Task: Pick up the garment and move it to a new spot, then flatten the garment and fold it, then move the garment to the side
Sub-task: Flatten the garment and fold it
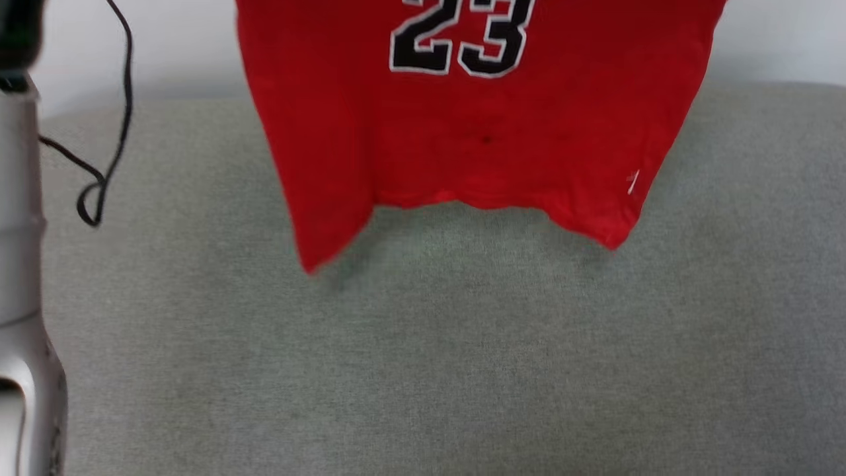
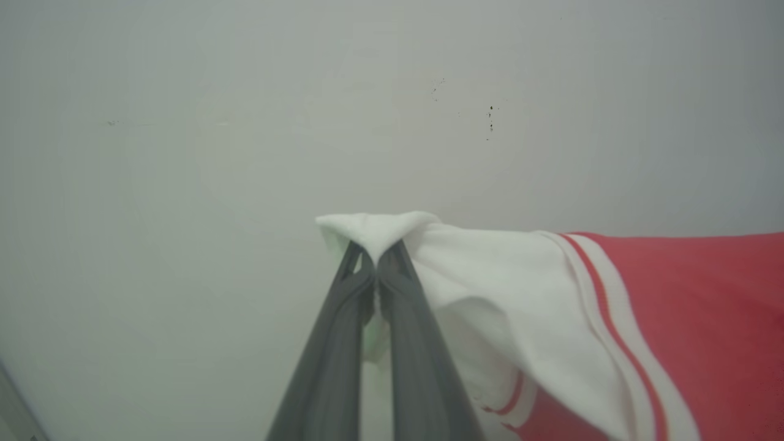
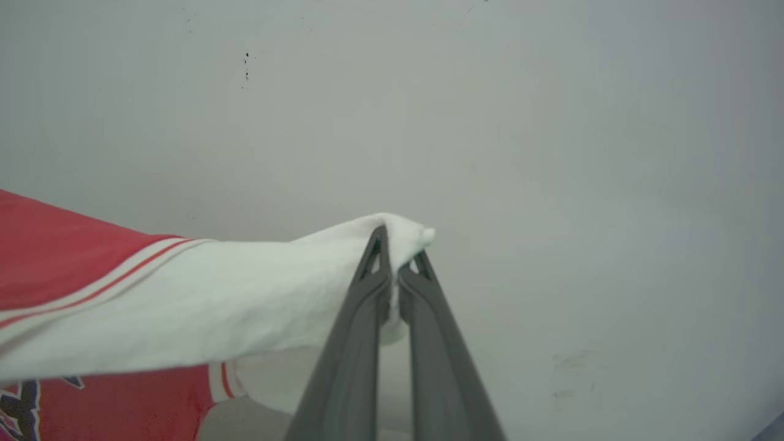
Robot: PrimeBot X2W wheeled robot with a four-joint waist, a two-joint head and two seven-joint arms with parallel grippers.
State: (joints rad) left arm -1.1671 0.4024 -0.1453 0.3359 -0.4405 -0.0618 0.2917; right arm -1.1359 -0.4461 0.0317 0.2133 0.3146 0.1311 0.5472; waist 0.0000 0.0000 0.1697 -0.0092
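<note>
The garment (image 1: pixel 476 132) is a red jersey with a black, white-outlined "23". It hangs in the air at the top of the head view, its hem just above the grey cushion (image 1: pixel 423 357). My left gripper (image 2: pixel 375 260) is shut on the tip of a white sleeve (image 2: pixel 490 282); the red body (image 2: pixel 704 331) stretches off to the right. My right gripper (image 3: pixel 395 257) is shut on the other white sleeve (image 3: pixel 245 294), and the red body (image 3: pixel 61 257) runs off to the left. Both sleeves are pulled taut in front of a pale wall.
A pale wall (image 1: pixel 780 39) stands behind the cushion. A black cable (image 1: pixel 99 178) loops down at the left beside a silver robot arm segment (image 1: pixel 20 297). The grey cushion spreads wide below the hanging hem.
</note>
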